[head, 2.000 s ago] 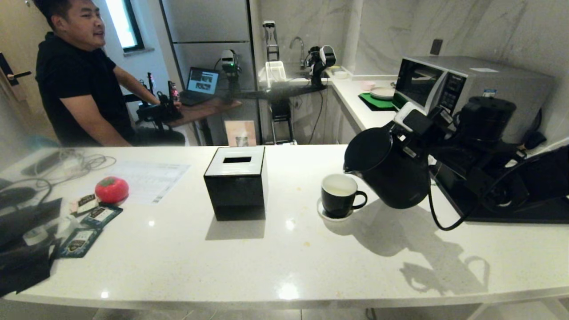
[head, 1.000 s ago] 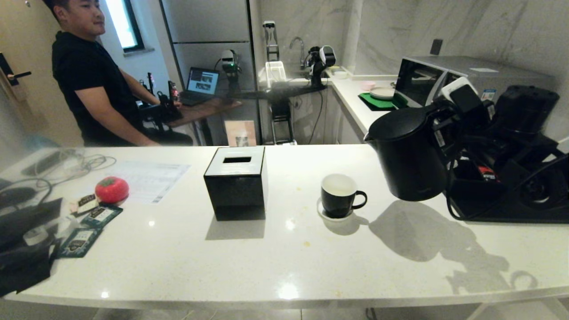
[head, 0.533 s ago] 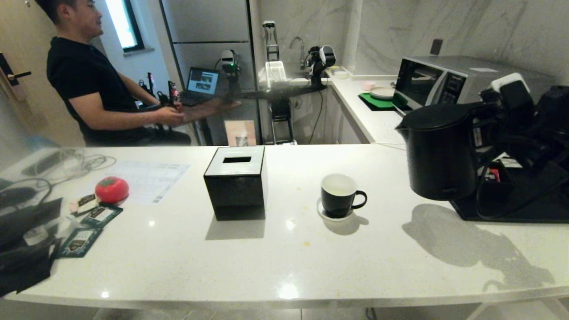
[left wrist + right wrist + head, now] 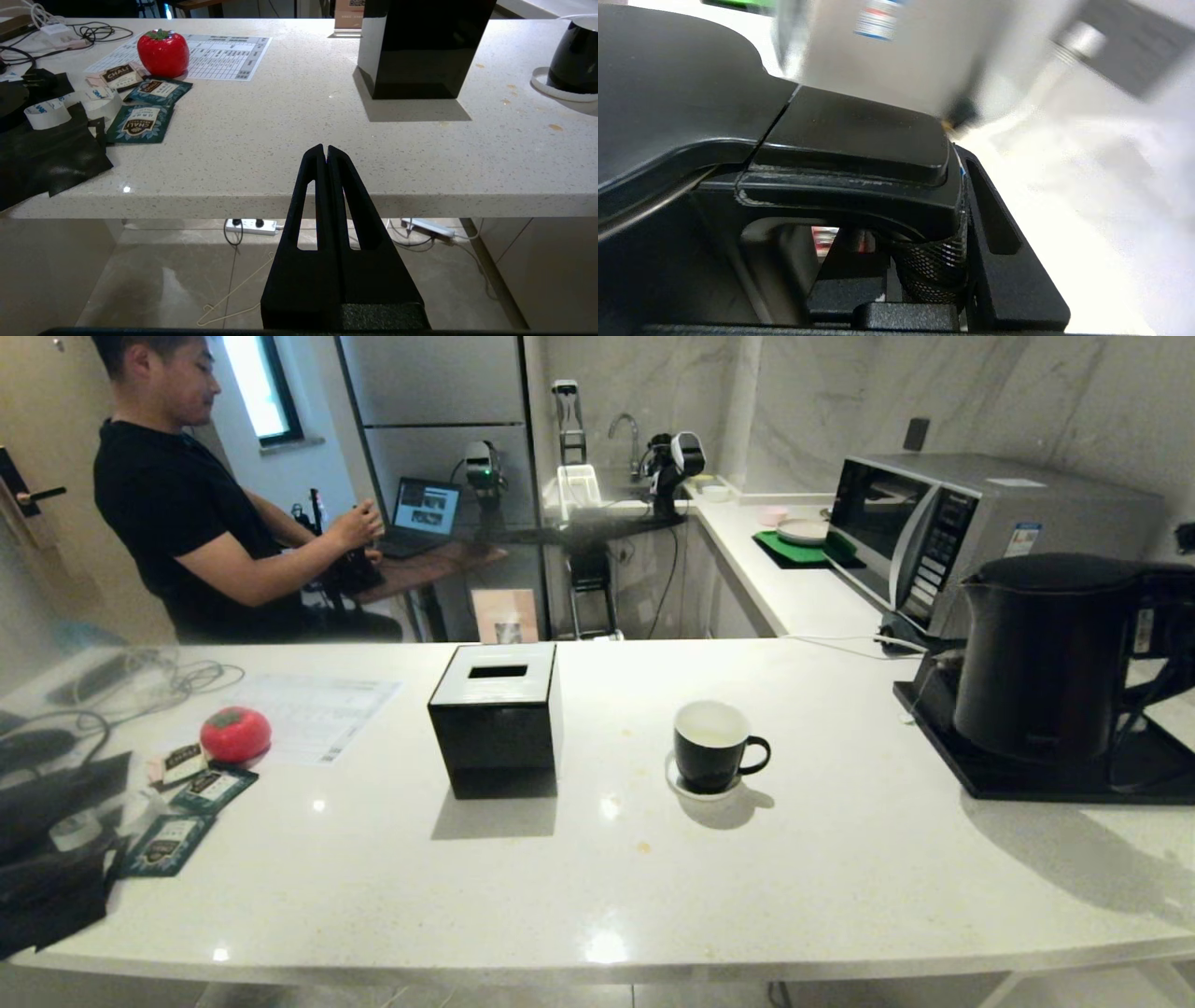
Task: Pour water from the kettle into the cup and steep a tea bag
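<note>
Holding the kettle (image 4: 1046, 658) by its handle, my right gripper (image 4: 924, 261) is clamped on it, the kettle upright over its black base (image 4: 1055, 779) at the tabletop's (image 4: 597, 887) right end. I judge it heavy with water, rigid and smooth, so the handle is the only sound hold. The cup (image 4: 714, 747), glossy and breakable, sits on its saucer (image 4: 674, 778) mid-tabletop; its loop handle suits a grip. My left gripper (image 4: 325, 154) is closed and empty, its tips above the level of the table's front edge. The teal sachets (image 4: 140, 123) read "CHALI".

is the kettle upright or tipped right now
Upright. The kettle stands level over its black base, lid on top, with the right gripper clamped on its handle.
</note>
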